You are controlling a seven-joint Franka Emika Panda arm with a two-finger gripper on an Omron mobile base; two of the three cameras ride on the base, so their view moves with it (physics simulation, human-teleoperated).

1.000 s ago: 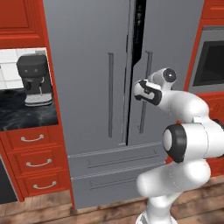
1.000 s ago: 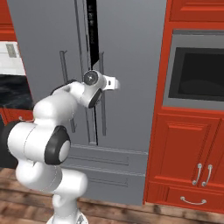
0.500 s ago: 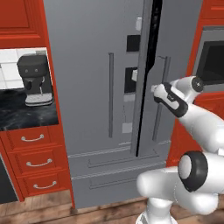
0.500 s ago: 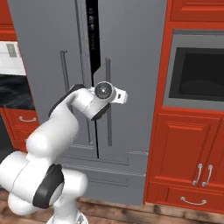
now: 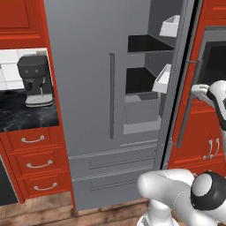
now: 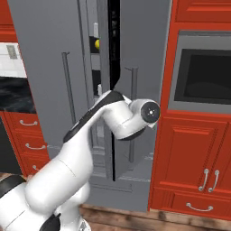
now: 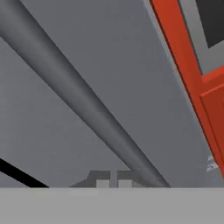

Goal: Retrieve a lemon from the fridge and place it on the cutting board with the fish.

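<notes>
A: Item one, the fridge: we log it as a tall grey unit set between red cabinets. Its right door stands swung out toward us, edge-on in the left base view, and its left door is closed.

B: Agreed. Inside we count black shelves and white door bins, with two grey drawers across the bottom.

A: Item two, the built-in oven, grey frame and dark window, set in the red cabinetry to the right of the fridge.

B: Item three, the dark marble counter to the left, over red drawers, with a coffee machine standing on it against white tile.

A: Item four, the door's long bar handle. In the hand view it runs diagonally, very close, down to the finger tips.

B: Item five, the gripper. We see its two tips nearly touching, so we enter it as clenched. The handle passes just beside them, not between them; we cannot tell whether they touch it.

A: Item six, the lemon: a small yellow spot up on a shelf inside the fridge, seen through the door gap in the right base view, well apart from the gripper.
</notes>
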